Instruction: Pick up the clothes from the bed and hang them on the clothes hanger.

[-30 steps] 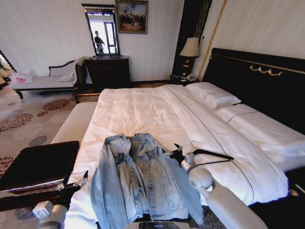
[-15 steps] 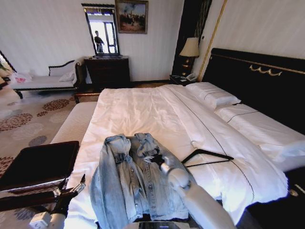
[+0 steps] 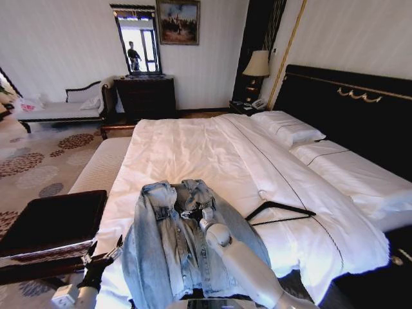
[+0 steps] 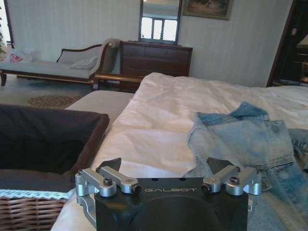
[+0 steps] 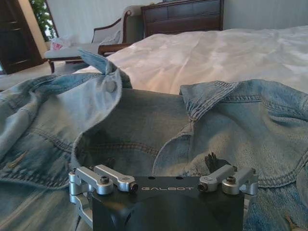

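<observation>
Right gripper [image 3: 193, 213] hovered with fingers spread over the jacket [image 3: 168, 248] collar on the bed [image 3: 193, 148], hanger [image 3: 278, 213] beside, left gripper [image 3: 111, 247] apart, parked low.

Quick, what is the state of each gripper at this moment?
Left gripper: open, holding nothing, beside the bed's near edge.
Right gripper: open, holding nothing, over the jacket's collar.

- Just left of my left pincer [image 3: 108, 252] I see a wicker basket [image 3: 51, 225] with a dark lining.
- Far ahead of it I see a dark wooden dresser [image 3: 147, 96] under a mirror [image 3: 138, 42].
- Ahead and further left, a chaise lounge [image 3: 61, 109] stands on patterned carpet [image 3: 26, 161].
- Far ahead to its right, a lamp [image 3: 257, 64].
</observation>
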`<state>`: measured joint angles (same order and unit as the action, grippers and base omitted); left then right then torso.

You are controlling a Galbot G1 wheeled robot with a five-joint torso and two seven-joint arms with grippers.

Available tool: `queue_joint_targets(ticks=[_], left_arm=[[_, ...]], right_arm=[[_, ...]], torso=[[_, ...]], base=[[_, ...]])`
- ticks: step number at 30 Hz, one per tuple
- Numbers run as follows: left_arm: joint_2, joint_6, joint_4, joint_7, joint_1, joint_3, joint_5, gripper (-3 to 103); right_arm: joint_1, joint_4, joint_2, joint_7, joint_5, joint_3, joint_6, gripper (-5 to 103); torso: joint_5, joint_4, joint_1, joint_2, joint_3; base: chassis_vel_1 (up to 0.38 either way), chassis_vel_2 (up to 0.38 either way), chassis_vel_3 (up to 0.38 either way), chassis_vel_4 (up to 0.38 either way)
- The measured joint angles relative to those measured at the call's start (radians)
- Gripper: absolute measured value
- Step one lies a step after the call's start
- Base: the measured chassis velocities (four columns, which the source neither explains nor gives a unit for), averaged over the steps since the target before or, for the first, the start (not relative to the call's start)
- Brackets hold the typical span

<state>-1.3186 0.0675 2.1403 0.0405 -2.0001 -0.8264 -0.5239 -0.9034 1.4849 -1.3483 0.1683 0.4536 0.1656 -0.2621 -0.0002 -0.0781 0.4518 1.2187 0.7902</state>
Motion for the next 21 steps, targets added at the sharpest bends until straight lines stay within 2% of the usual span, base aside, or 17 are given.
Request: queue_joint_targets(ticks=[3,9,20,21], left_arm=[[0.003,0.002,0.009,-0.002,0.006,0.011,0.025,100],[0.009,0.009,0.011,-0.003,0.009,0.024,0.047,100],[0.019,0.01,0.017,-0.005,0.012,0.026,0.046,100],[0.019,0.01,0.02,-0.005,0.011,0.025,0.045,100]], right_arm=[[0.003,-0.016,-0.025,-0.005,0.011,-0.006,0.032,100],[0.02,-0.058,-0.049,-0.005,-0.009,0.001,0.05,100],[0.087,-0.175,-0.105,-0.001,-0.032,0.006,0.069,100],[0.094,-0.193,-0.11,0.001,-0.037,0.003,0.073,103]], torso=[[0.0002,0.0,0.0,0.0,0.0],[0.0001,0.0,0.0,0.0,0.0],[0.0002,0.0002,0.0,0.0,0.0],[0.0002,0.0002,0.0,0.0,0.0]], base=[[0.0,0.0,0.0,0.0],[0.0,0.0,0.0,0.0],[0.0,0.0,0.0,0.0],[0.0,0.0,0.0,0.0]])
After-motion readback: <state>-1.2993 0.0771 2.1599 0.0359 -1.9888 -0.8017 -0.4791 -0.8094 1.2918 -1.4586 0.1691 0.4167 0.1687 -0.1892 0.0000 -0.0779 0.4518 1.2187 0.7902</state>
